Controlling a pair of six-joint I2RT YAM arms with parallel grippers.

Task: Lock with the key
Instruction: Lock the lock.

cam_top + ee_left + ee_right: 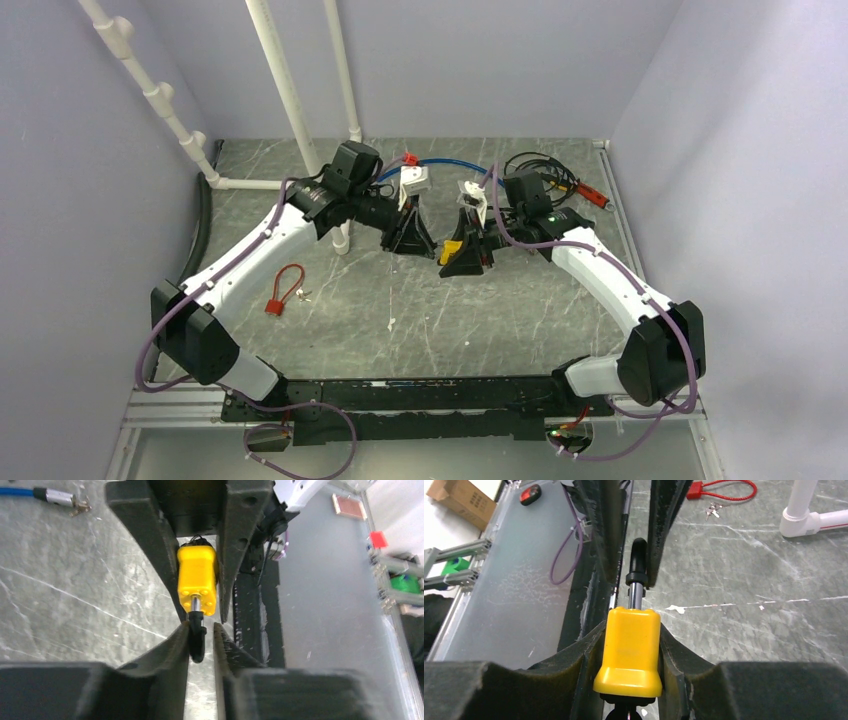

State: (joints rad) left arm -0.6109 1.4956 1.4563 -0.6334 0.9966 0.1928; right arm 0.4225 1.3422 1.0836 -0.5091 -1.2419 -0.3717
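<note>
My right gripper (631,625) is shut on the yellow lock (631,650), its fingers pressed against both sides of the body. The shackle stands out of the lock's end: a metal shaft (636,592) with a black bow (197,640). My left gripper (201,627) faces the lock (197,580) head-on, and its jaws straddle the shackle's bow. The bow rests against one finger, with a narrow gap to the other. In the top view both grippers, left (422,243) and right (462,258), meet above mid-table, the lock (451,250) between them.
A red cable lock (283,292) with small keys (303,294) lies on the table at left. White PVC pipes (290,100) stand at the back left. A blue cable (455,160), black cables (545,170) and a red tool (595,195) lie at the back.
</note>
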